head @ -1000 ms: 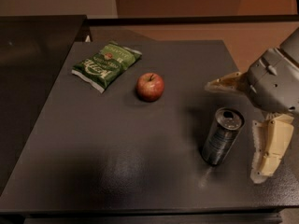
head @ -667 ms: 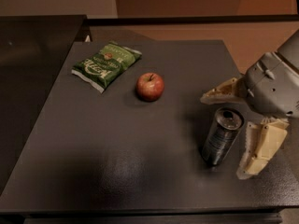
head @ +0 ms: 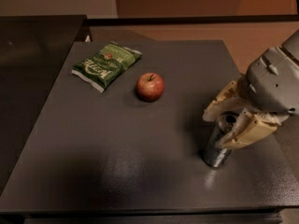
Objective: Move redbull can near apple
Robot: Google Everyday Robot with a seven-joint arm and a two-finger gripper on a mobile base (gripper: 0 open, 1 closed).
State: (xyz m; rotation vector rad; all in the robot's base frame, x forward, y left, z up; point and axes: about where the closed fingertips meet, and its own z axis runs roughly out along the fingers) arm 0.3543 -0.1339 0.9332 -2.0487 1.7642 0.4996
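Observation:
The redbull can (head: 215, 152) stands upright on the dark table (head: 140, 162) at the right, near the front. My gripper (head: 217, 130) comes in from the right and its two cream fingers (head: 243, 133) are on either side of the can's upper part, still closing on it. The can's base rests on the table. The red apple (head: 150, 86) lies near the table's middle, well to the left of and behind the can.
A flat green chip bag (head: 106, 65) lies at the back left of the table, beside the apple. The table's right edge runs just behind my gripper. A darker counter (head: 32, 55) adjoins on the left.
My gripper has moved left over the can and its fingers have drawn together from wide apart towards the can's sides. The apple and the bag have not moved.

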